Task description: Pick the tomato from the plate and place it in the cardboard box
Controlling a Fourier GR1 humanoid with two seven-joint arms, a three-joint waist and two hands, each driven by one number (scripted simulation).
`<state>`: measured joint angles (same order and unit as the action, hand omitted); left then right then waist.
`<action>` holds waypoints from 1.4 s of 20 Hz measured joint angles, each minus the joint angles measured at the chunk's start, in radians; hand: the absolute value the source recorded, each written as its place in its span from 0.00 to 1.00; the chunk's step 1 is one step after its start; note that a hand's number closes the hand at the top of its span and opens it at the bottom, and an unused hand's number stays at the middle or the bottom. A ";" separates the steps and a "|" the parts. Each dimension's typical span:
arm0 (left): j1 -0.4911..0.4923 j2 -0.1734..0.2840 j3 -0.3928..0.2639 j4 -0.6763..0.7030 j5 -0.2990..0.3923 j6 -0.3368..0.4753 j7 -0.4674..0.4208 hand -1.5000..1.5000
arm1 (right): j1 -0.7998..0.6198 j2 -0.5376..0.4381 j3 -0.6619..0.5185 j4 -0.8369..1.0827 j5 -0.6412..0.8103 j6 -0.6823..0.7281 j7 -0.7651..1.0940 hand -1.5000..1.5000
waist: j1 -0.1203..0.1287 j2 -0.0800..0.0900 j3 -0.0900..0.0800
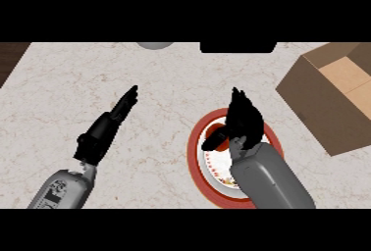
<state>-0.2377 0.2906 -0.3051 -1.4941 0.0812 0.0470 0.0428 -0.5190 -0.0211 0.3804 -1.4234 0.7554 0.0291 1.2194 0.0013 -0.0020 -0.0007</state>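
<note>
So the right hand (239,125) is hovering right over the red-rimmed plate (197,162), fingers pointing away from the robot and the thumb curling down at the left. A bit of red is peeking out next to the thumb, which I'm guessing is the tomato (216,131), sitting on the plate's far half and mostly hidden. Honestly can't tell if the fingers are closing on it or just hanging above it. Looks like the grab step to me. Once it's got hold, the next move is calling for a lift and a swing to the right, over the near wall of the cardboard box (330,95), which is sitting open beside the plate.

The left hand (109,125) is resting out on the left, fingers straight, holding nothing.

Everything's sitting on a pale marbled counter (145,88); a grey round thing (154,45) and a black block (238,47) are poking in at the far edge.
</note>
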 measured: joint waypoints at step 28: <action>0.018 -0.045 0.049 -0.006 -0.051 -0.054 0.009 0.50 | 0.021 0.010 0.017 0.187 -0.059 -0.030 -0.041 0.00 | 0.005 0.001 0.000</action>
<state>-0.2200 0.2456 -0.2565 -1.4997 0.0300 -0.0067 0.0519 -0.4975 -0.0111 0.3973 -1.2360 0.6967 -0.0013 1.1788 0.0061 -0.0007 -0.0003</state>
